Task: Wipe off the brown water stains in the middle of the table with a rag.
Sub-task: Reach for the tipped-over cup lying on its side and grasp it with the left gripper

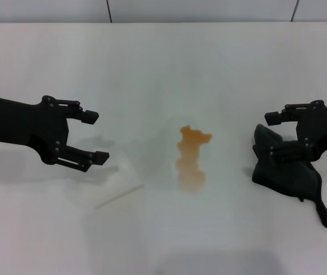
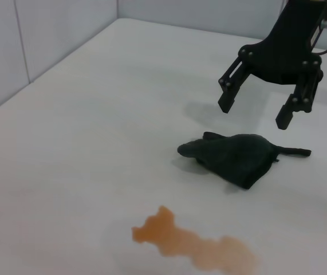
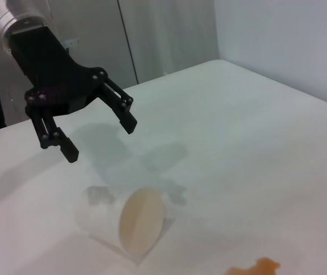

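Nearest the head camera, on the smooth white table point(image 1: 163, 63), lies an orange-brown, irregular blotch of water stains point(image 1: 191, 158), darker at its far end. It sits between the two arms, well apart from each, a little closer to the right one.

Level with the stains, on the left gripper's side, a small translucent plastic cup point(image 1: 109, 184) lies tipped over on the tabletop; its brownish inside faces the right wrist camera. It rests just below and slightly inward of the left gripper point(image 1: 96, 136), which hangs above the table with its two black fingers spread apart and nothing between them. The fingers point toward the middle of the table.

On the other side, the dark grey-black soft rag point(image 1: 286, 169) lies crumpled on the table, its narrow tail-like corner trailing away from the stains. The right gripper point(image 1: 273, 135) hangs directly over the rag; in the left wrist view its black fingers stand apart, clear of the cloth, with a gap of bare table showing beneath the tips. The rag is not gripped and sits near the stains but does not touch them.

Farther off, the table runs to a pale panelled wall point(image 1: 209, 8).
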{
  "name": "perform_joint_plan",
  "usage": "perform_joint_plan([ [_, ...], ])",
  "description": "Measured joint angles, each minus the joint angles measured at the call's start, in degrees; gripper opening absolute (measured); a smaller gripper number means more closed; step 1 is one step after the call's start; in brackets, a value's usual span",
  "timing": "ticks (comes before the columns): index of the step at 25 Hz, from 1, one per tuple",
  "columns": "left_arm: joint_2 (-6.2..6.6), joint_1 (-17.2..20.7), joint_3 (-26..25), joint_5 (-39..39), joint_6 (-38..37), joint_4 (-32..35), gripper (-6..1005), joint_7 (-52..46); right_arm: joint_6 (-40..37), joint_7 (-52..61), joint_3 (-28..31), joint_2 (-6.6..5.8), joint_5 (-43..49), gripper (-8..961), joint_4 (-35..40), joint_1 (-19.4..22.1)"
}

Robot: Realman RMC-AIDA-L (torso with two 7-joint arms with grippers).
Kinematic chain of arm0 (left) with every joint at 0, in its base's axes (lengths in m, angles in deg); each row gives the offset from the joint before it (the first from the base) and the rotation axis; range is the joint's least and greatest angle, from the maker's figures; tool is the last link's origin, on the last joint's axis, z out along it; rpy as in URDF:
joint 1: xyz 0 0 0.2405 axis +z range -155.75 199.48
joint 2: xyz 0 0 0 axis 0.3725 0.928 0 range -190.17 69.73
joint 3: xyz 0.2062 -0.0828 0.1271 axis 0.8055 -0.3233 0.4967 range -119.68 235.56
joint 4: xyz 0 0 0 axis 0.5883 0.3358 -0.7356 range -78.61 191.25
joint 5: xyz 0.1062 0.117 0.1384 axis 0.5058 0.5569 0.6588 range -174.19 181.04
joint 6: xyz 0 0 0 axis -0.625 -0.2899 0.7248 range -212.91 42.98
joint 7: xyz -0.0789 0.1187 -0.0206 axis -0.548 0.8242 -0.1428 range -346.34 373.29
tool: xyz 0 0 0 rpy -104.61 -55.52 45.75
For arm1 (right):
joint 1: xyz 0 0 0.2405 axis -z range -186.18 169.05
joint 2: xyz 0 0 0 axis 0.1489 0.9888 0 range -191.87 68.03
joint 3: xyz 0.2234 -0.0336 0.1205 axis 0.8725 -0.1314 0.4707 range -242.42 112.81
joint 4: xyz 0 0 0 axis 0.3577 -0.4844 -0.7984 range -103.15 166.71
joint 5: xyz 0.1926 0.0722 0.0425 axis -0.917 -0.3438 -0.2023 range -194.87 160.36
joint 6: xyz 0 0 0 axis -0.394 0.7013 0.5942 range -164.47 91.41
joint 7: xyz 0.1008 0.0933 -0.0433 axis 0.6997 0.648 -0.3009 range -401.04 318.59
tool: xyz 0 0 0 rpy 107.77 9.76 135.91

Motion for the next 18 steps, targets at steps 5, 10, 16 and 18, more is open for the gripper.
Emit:
perform_joint_plan([
  [5, 0.0, -0.06, -0.01, 0.0, -0.09, 0.03, 893, -0.38, 0.03, -0.11, 0.0, 0.0, -0.08, 810, -0.03, 0.0],
  [10, 0.01, -0.09, -0.01, 0.0, -0.17, 0.03, 892, -0.78, 0.08, -0.13, 0.0, 0.0, -0.11, 810, -0.11, 0.0],
  [16, 0.04, -0.23, -0.11, 0.0, -0.16, 0.14, 892, -1.11, 0.09, -0.13, 0.0, 0.0, -0.17, 809, -0.2, 0.0],
  [18, 0.18, -0.42, -0.08, 0.0, -0.19, 0.14, 893, -1.71, 0.09, -0.13, 0.0, 0.0, -0.19, 809, -0.21, 0.0],
])
